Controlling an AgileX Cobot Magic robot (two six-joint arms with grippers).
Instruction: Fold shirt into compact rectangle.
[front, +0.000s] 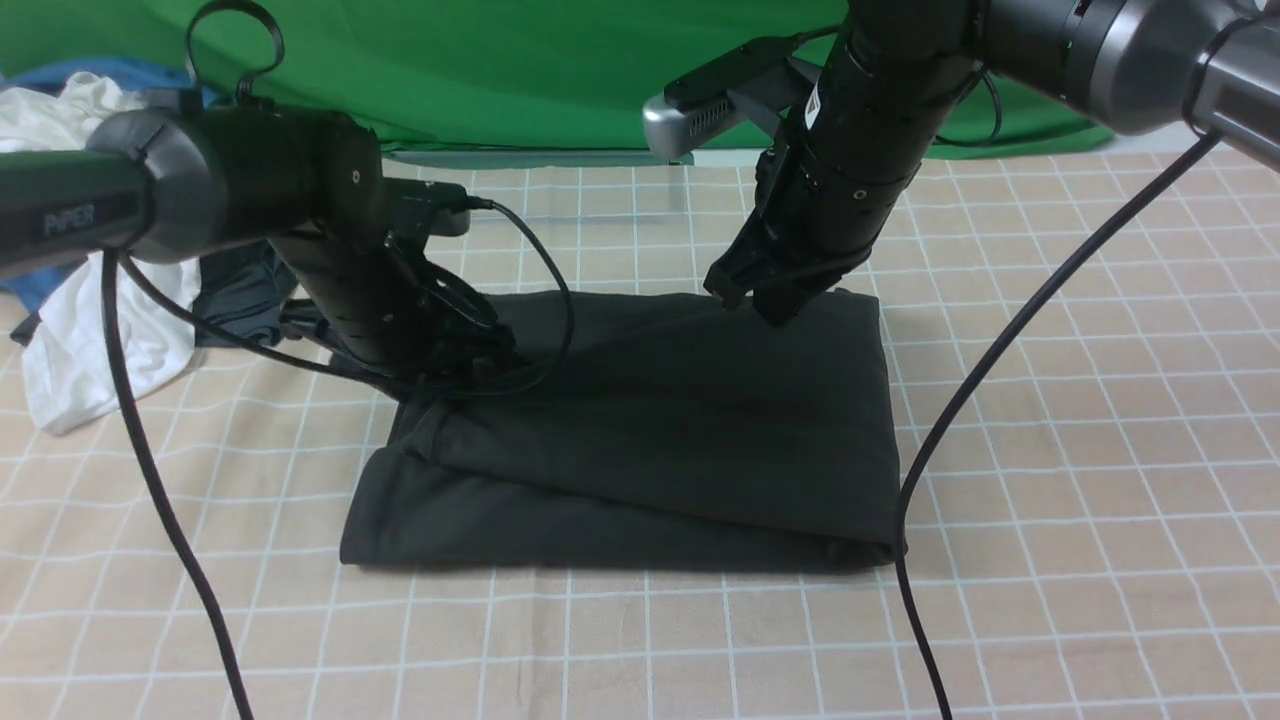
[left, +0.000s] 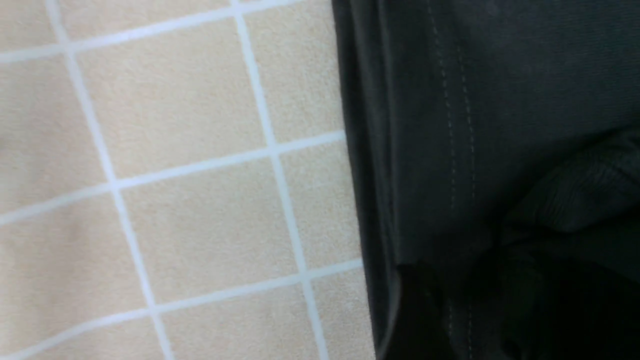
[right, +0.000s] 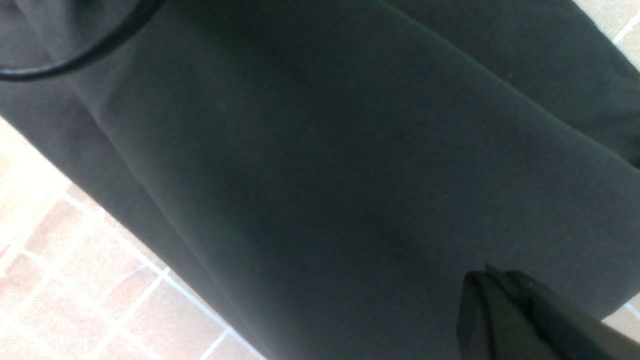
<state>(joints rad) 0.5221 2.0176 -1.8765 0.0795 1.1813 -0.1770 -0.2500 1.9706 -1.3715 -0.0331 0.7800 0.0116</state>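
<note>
**One pincer low, one high over a folded black shirt**

Pincers first: the right pincer (front: 748, 300) hangs with its tips well above the shirt (front: 660, 420), and in the right wrist view its two fingers (right: 505, 310) lie pressed together with nothing between them. The left pincer (front: 470, 345) sits low at the shirt's far left corner; dark cloth and dark metal merge there, but its jaws are apart and opening.

The shirt lies folded near the middle of the desk (front: 1080, 520), roughly a rectangle, with its long axis running left to right across the front view. An upper layer slants over a lower one, leaving a strip of the lower layer showing along the near edge and at the near left corner. The right edge runs fairly straight; the left side is bunched under the left pincer. In the left wrist view a stitched hem (left: 457, 125) runs beside the shirt's edge, with bare cloth-covered desk just next to it.

Open desk surrounds the shirt on the near side and on the right. To the left, well apart from the shirt, lies a heap of other garments (front: 110, 330), white, blue and dark grey. Black cables (front: 150, 480) trail from both arms across the near desk.

A beige cover with a white grid lies over the desk, and a green backdrop (front: 520, 60) hangs behind it.
</note>
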